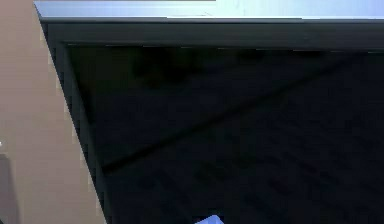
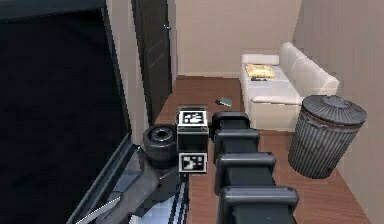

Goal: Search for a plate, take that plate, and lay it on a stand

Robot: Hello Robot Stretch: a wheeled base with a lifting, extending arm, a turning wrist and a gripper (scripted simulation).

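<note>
Forward view: dark panel [image 1: 230,120] under a grey frame, cut off below. Tan wall [image 1: 30,120] close at left. Blue scrap [image 1: 210,219] at the bottom edge, too little to name.

Arm side view: arm [image 2: 245,170] close beside the dark panel. The gripper [image 2: 152,150] has its far end unclear, so the fingers' state and any load cannot be told. Open floor [image 2: 200,92] runs toward the sofa [image 2: 285,75], with the bin [image 2: 325,135] at right. Where the plate lies, I cannot tell.

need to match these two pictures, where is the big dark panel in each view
Forward view: the dark panel takes the middle and right, beside a tan wall.
Arm side view: seemingly the same panel, at the left, near the door.
Shared landmark: the panel's grey frame.
</note>
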